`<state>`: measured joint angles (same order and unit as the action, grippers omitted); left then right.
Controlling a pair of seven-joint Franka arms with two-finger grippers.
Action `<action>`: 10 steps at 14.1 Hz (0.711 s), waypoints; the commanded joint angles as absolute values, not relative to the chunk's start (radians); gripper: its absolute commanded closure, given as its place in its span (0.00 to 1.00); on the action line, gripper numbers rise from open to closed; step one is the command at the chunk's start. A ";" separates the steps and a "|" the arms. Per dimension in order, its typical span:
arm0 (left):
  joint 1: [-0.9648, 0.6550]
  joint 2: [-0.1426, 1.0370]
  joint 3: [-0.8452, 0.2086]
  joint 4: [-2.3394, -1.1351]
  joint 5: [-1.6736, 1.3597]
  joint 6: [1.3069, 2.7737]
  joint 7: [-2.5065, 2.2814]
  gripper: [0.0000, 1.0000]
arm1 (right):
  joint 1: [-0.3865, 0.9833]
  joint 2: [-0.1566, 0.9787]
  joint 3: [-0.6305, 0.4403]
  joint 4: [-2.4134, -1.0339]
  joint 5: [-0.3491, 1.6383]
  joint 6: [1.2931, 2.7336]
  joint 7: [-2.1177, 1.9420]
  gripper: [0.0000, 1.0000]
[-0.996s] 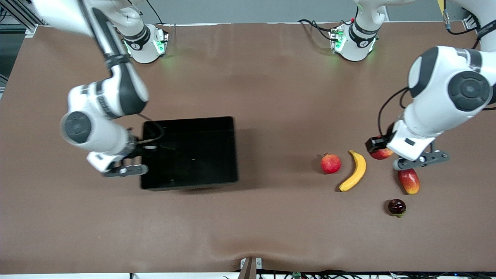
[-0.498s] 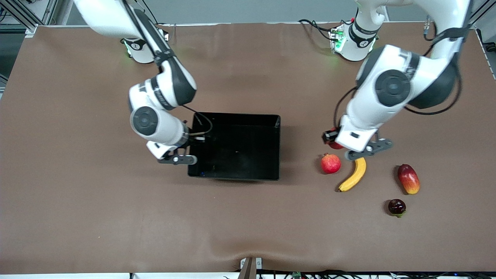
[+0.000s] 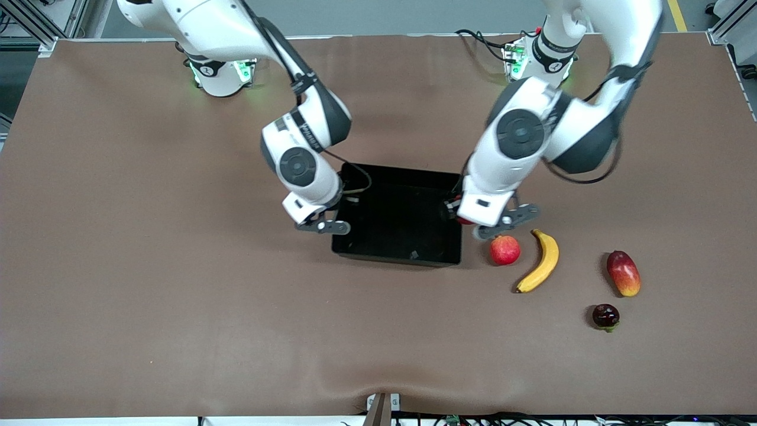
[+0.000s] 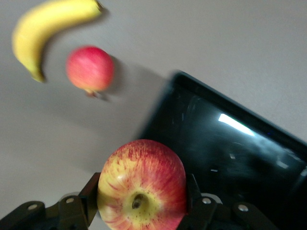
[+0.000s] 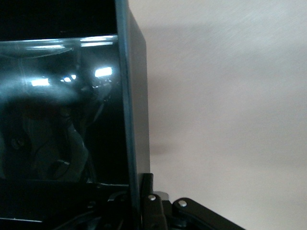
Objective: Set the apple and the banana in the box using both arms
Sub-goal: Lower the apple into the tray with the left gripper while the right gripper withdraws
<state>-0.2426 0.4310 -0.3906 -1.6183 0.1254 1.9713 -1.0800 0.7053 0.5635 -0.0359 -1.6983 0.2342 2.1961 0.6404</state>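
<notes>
Left end effector (image 4: 141,211) clutches the apple (image 4: 142,186) over the box (image 3: 437,177) rim, right end effector (image 5: 139,206) pinching the box wall at nine o'clock.

The front camera is looking down from high; both wrist cameras are looking close at the black tray (image 3: 408,236) (image 4: 230,143) (image 5: 57,120).

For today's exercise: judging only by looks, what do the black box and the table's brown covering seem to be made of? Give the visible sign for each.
The box: probably hard plastic with a glossy finish; its inner floor mirrors bright light spots in the right wrist view.
The table covering: seemingly a matte brown sheet, perhaps fabric or paper; it shows no glare and ripples slightly along the edge nearest the front camera. The exact material is unclear.
</notes>
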 commanded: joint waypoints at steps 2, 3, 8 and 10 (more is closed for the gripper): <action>-0.307 0.547 -0.390 -1.611 0.192 2.057 -1.209 1.00 | 0.758 0.583 -0.048 -1.695 0.258 2.252 0.690 0.49; -0.319 0.572 -0.388 -1.617 0.198 2.074 -1.224 1.00 | 0.761 0.587 -0.048 -1.695 0.258 2.252 0.690 0.24; -0.331 0.624 -0.388 -1.742 0.261 2.172 -1.304 1.00 | 0.736 0.569 -0.052 -1.694 0.258 2.235 0.689 0.00; -0.324 0.623 -0.388 -1.778 0.262 2.178 -1.330 1.00 | 0.718 0.552 -0.054 -1.692 0.256 2.203 0.677 0.00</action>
<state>-0.3299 0.6520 -0.3881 -1.7250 0.2373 2.1549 -1.2822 0.7413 0.5821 -0.0576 -1.6910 0.2364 2.2417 0.6847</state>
